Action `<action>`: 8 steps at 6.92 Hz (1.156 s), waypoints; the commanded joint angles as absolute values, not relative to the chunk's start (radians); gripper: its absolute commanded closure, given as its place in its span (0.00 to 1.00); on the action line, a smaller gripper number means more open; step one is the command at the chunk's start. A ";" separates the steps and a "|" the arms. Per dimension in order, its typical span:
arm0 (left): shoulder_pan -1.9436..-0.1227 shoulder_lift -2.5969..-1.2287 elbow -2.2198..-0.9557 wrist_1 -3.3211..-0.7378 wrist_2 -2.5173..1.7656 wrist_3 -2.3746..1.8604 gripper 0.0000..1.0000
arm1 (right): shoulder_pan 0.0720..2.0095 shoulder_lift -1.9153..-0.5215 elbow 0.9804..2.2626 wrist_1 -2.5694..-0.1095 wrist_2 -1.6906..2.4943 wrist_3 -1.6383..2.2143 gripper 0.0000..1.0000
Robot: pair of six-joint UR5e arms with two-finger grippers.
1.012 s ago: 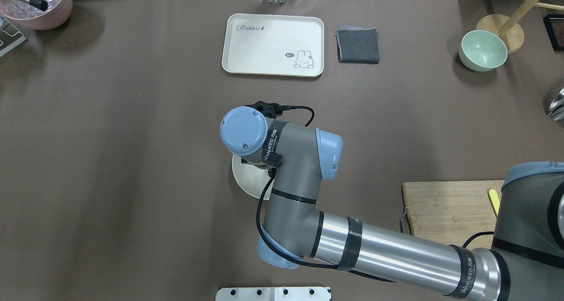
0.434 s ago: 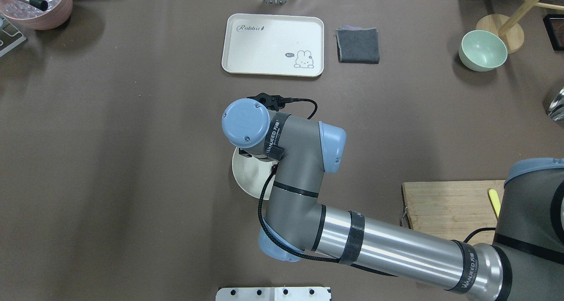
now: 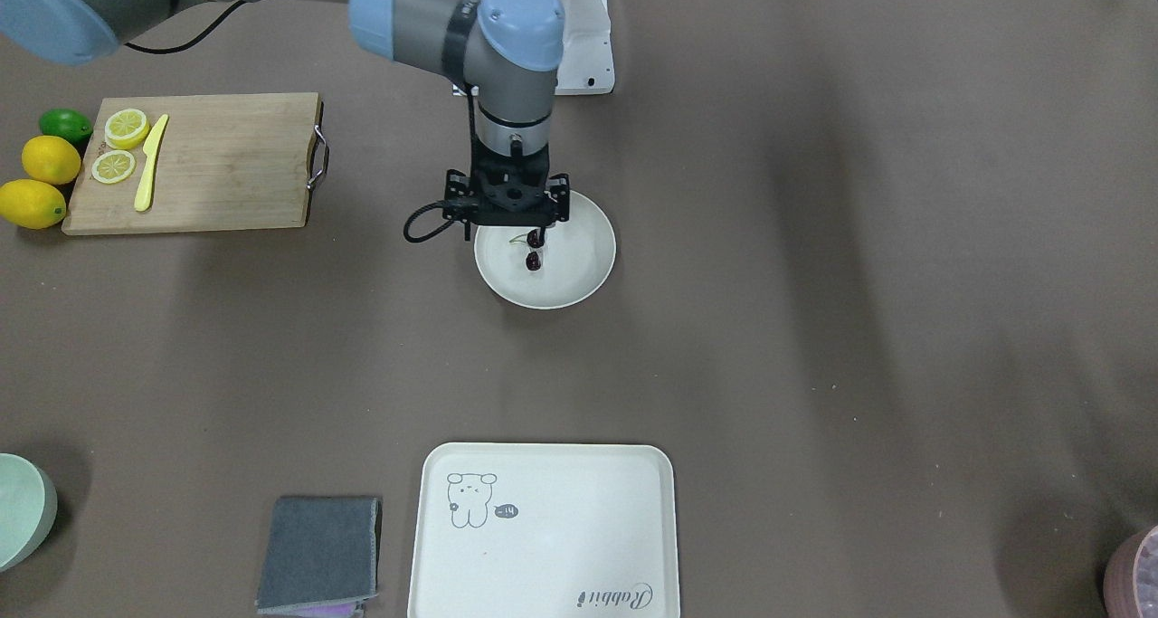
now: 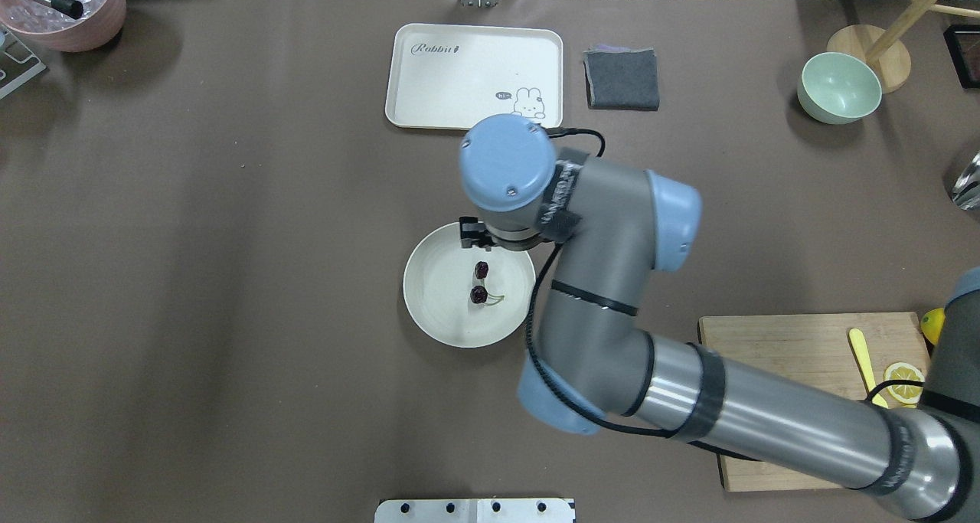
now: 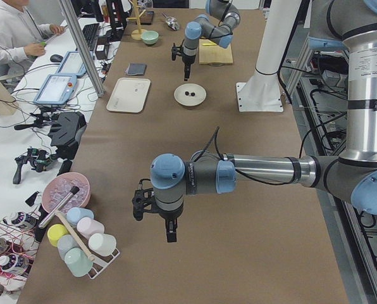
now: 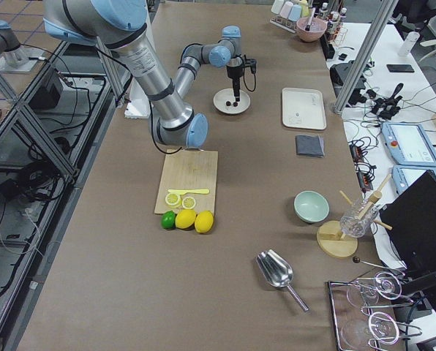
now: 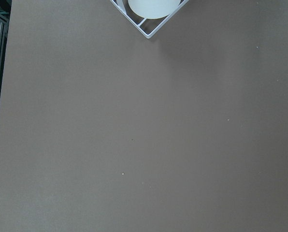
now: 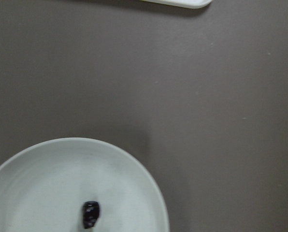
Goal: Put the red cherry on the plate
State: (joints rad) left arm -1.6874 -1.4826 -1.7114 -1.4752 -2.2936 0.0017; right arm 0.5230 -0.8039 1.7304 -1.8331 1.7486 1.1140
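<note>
A: Over on the left, the left gripper hangs above the bare brown mat. Claw open or closed? Can't tell.

B: Centre now: the plate, round, shallow, smooth cream with a raised rim, and the red cherry lying loose on it!

A: Two glossy, near-black beads on thin stems. Placement looks done.

B: The right gripper hovers by the plate's far rim, and its claw is open. I'd say only pulling clear is left.
</note>
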 commanded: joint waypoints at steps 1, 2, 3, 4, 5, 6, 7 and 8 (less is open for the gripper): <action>-1.687 -1.485 -1.720 -1.476 -2.295 -0.012 0.01 | 0.680 -0.999 1.931 -1.879 1.867 0.924 0.00; -1.687 -1.485 -1.717 -1.477 -2.302 -0.012 0.01 | 0.731 -1.093 1.978 -1.875 1.887 0.834 0.00; -1.687 -1.486 -1.717 -1.479 -2.324 -0.012 0.01 | 0.791 -1.177 2.018 -1.867 1.928 0.763 0.00; -1.687 -1.489 -1.717 -1.480 -2.325 -0.009 0.01 | 0.831 -1.300 2.045 -1.783 1.971 0.726 0.00; -1.687 -1.488 -1.720 -1.480 -2.333 -0.006 0.01 | 0.863 -1.433 2.042 -1.626 2.003 0.720 0.00; -1.687 -1.493 -1.729 -1.480 -2.333 -0.002 0.01 | 0.912 -1.542 2.043 -1.501 2.044 0.718 0.00; -1.689 -1.490 -1.733 -1.482 -2.333 0.003 0.01 | 0.995 -1.633 2.052 -1.424 2.134 0.672 0.00; -1.689 -1.489 -1.746 -1.482 -2.333 0.005 0.01 | 1.087 -1.714 2.063 -1.389 2.229 0.563 0.00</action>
